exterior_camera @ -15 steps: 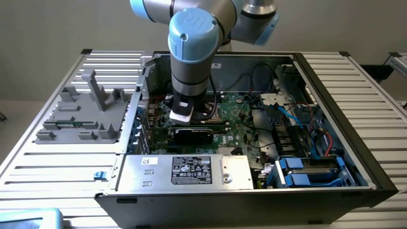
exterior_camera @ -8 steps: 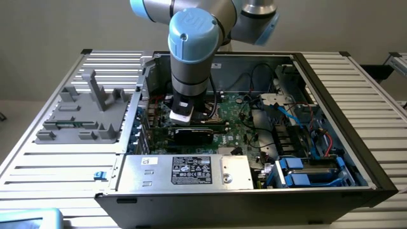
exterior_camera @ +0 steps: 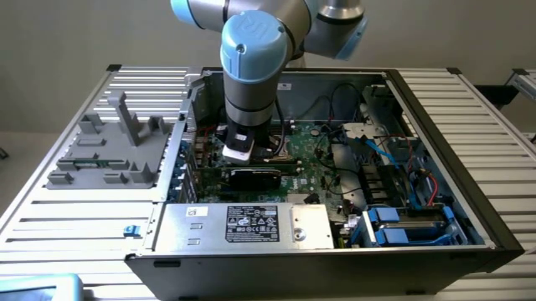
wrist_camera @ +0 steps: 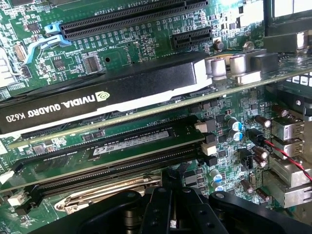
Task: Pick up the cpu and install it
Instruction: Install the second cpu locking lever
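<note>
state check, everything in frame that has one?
computer case: open, side panel off.
gripper: shut, down inside the case above the motherboard.
graphics card: seated in its slot.
memory stick: in its slot.
long black expansion slot: empty.
cpu: can't spot it.

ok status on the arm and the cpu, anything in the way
Gripper shut, low over the motherboard. Cpu not made out. Graphics card close beside the gripper.
</note>
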